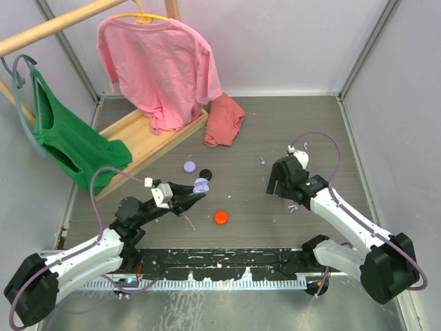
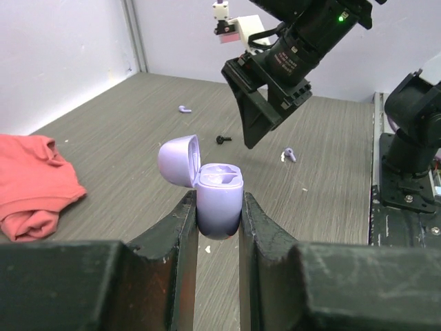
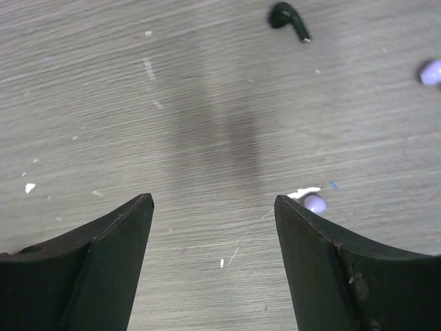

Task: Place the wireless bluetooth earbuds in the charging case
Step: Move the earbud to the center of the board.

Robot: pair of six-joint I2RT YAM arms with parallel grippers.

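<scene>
Jaws on left gripper [image 2: 218, 204] clamp the open case [image 2: 220, 183]; on right gripper [image 3: 213, 207] they gape beside a tiny earbud [image 3: 315, 203], likely slippery: pinch its bulb.

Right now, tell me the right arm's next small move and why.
Likely slide the right gripper sideways until the lavender earbud sits centred between its fingers, then lower. Its jaws are open and empty, and that earbud lies at one finger's inner edge. The left gripper holds the charging case with its lid open.
</scene>
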